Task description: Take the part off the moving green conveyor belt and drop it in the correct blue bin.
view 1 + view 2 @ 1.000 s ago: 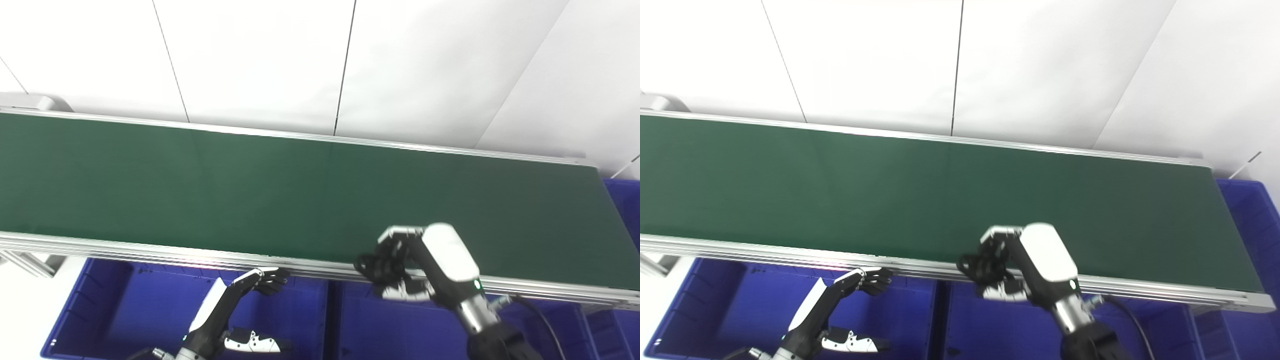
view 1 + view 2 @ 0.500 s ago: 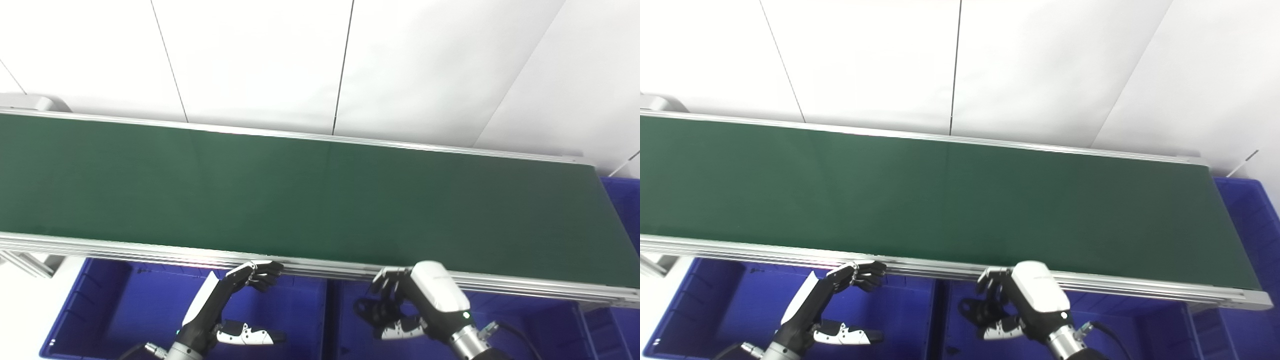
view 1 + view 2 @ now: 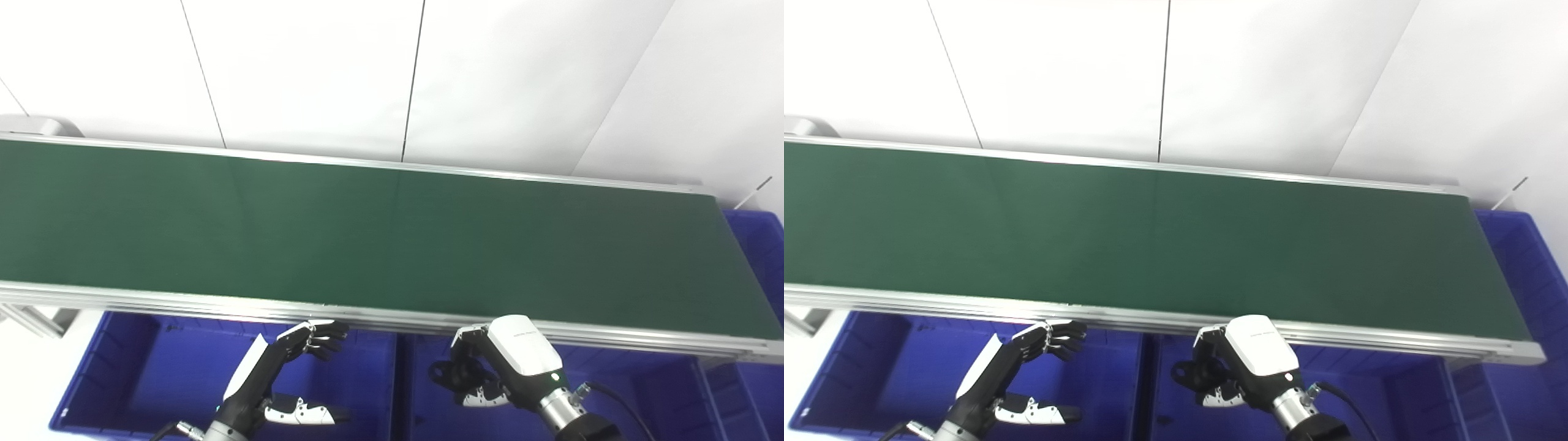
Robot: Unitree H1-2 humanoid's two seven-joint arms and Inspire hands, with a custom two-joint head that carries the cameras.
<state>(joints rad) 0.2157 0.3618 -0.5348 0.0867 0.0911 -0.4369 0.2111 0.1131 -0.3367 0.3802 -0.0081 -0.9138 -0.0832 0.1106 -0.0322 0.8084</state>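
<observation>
Now right robot hand (image 3: 490,370) (fingers curled) hangs lower over blue bin (image 3: 643,392).

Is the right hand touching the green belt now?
Apart. In the left eye view the right hand sits over the blue bin, below the silver rail that separates it from the belt.

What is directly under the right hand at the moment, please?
The right hand hangs over the middle blue bin, in front of the conveyor belt. Its curled fingers grip something dark, too hidden to identify. The bin floor beneath is partly covered by the hand.
</observation>
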